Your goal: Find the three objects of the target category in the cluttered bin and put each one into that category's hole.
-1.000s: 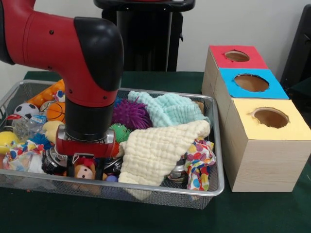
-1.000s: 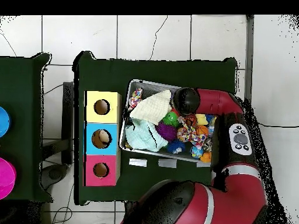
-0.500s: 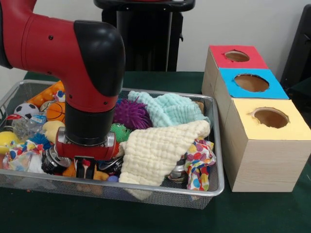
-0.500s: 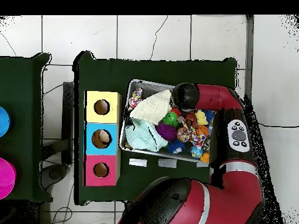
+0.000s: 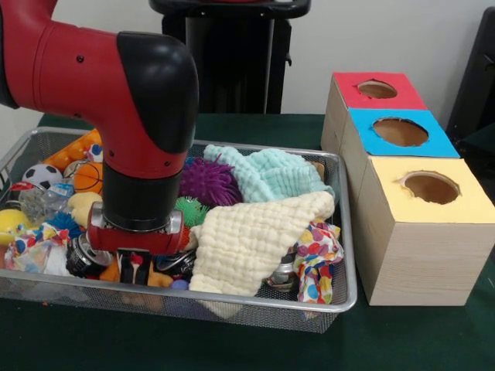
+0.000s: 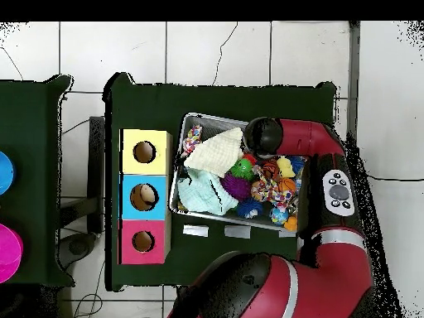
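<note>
Hand (image 5: 136,268) sunk among soft toys in wire-mesh bin (image 5: 263,303); grip cannot be told.

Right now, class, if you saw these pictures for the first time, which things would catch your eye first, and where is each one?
The big red and black arm dominates the left of the front view, reaching down with its gripper into the near left corner of the wire-mesh basket, which is crammed with bright toys and cloths. To the basket's right stands a row of plywood boxes topped red, blue and yellow, each with a round hole.
</note>
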You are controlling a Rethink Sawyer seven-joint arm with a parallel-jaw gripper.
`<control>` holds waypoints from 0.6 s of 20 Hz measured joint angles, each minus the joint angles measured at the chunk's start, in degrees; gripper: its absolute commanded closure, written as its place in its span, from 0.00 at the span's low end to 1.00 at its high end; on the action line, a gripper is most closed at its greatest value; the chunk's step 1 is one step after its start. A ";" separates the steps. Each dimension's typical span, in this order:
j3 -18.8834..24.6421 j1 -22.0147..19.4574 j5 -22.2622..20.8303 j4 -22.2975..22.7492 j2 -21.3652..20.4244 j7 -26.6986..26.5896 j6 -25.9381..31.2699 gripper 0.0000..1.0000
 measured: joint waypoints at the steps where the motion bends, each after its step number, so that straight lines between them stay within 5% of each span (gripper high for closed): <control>1: 0.00 0.00 -0.08 0.57 -0.44 0.00 -0.17 1.00; 12: -0.12 1.27 -0.24 9.17 -8.16 0.00 -2.63 1.00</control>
